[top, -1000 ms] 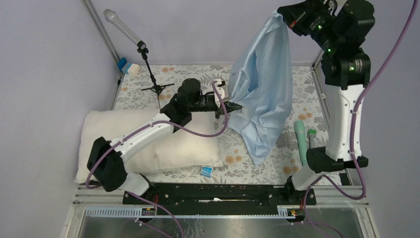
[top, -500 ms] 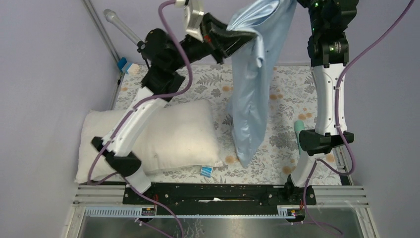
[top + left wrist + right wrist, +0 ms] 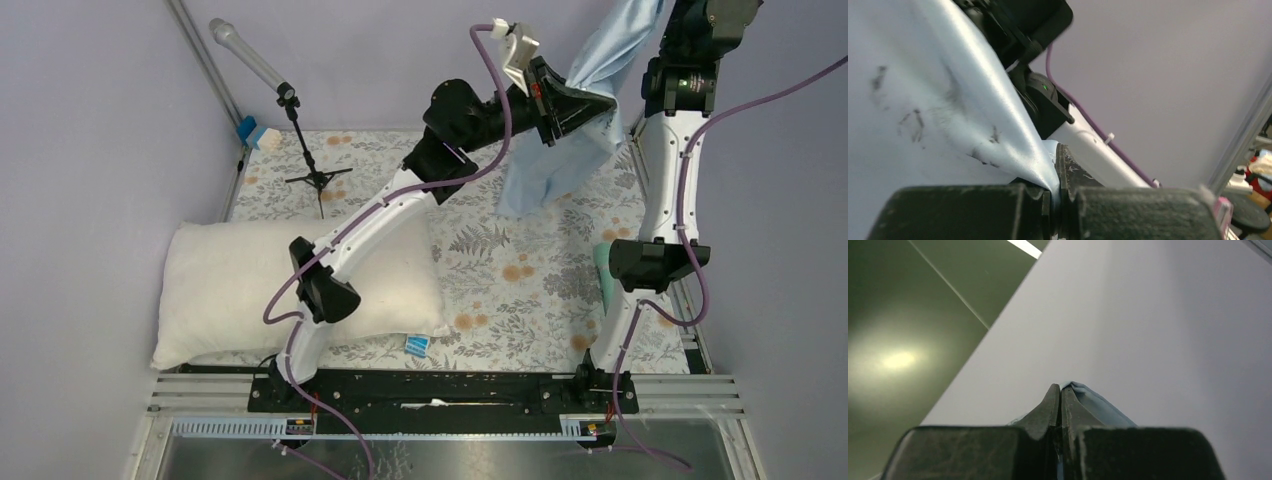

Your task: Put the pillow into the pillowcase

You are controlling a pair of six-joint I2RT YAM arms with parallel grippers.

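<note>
The left fingers (image 3: 1068, 172) are clenched on a fold of the pillowcase (image 3: 555, 150), which hangs above the desk (image 3: 520, 290) at the upper right of the frame. The right fingers (image 3: 1048, 407) grasp another edge of it. The pillow (image 3: 230, 290) lies on the desk at lower left.

The table (image 3: 540, 330) (under a grey floral cloth (image 3: 480, 240)) carries the pillow (image 3: 225, 290) near left, a microphone stand (image 3: 318, 180) far left, and a small blue packet (image 3: 417, 345) at the near edge.
</note>
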